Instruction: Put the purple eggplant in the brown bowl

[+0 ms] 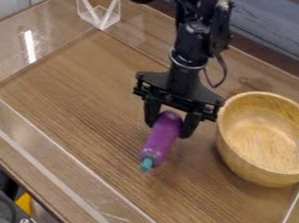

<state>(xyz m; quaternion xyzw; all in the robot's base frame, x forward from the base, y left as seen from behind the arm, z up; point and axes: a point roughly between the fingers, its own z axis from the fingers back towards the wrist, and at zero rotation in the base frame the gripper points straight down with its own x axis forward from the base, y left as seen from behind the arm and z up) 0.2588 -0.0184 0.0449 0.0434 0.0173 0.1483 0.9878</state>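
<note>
Leftmost, a clear acrylic wall [39,42] runs along the edge of the wooden table [74,96], catching bright reflections, and a small clear plastic stand [99,13] sits at the far corner near it. Further in, the table's grain runs bare across the middle of the view.

Near the centre, the black robot arm [194,33] comes down from the top of the picture and ends in the gripper [172,116], which points straight down at the table. Its two dark fingers [149,109] stand on either side of the upper end of the purple eggplant [162,140], clamped around it. The eggplant tilts down and to the left from the jaws, its teal-green stem tip at the low end close to the table; whether that tip touches the wood I cannot tell.

To the right, just beside the gripper, the brown bowl [292,164] rests upright on the table, its thick rim and pale grained inside in plain view. The eggplant is outside the bowl, to its left, apart from the rim.
</note>
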